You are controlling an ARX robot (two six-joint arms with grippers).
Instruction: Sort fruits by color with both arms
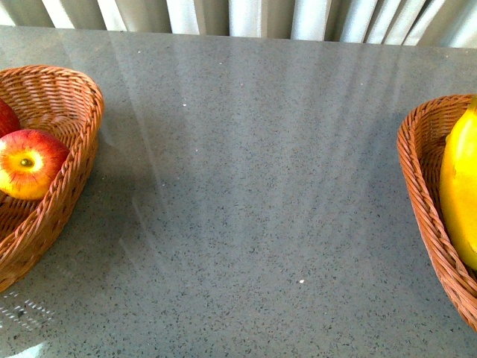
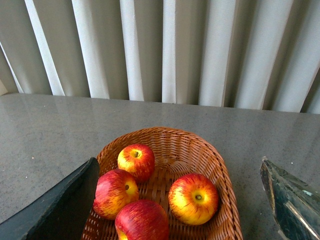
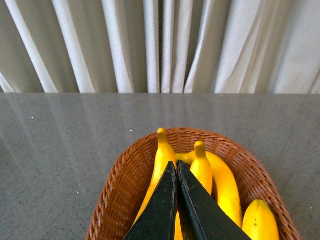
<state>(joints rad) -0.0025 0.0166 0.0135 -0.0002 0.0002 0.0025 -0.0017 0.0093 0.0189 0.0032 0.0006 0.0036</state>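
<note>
The left gripper (image 2: 180, 200) hangs wide open above four apples (image 2: 194, 198) in their wicker basket (image 2: 227, 200). The right gripper (image 3: 177, 172), jaws pressed together empty, hovers over bananas (image 3: 222, 182) in a second basket (image 3: 117, 192). In the front view the baskets sit at nine and three o'clock, grey table (image 1: 246, 186) bare between.

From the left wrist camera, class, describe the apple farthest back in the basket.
Find the wicker basket on the grey table. Four apples lie in it; the one nearest the curtain is the smallest-looking, with a mostly yellow top.
</note>
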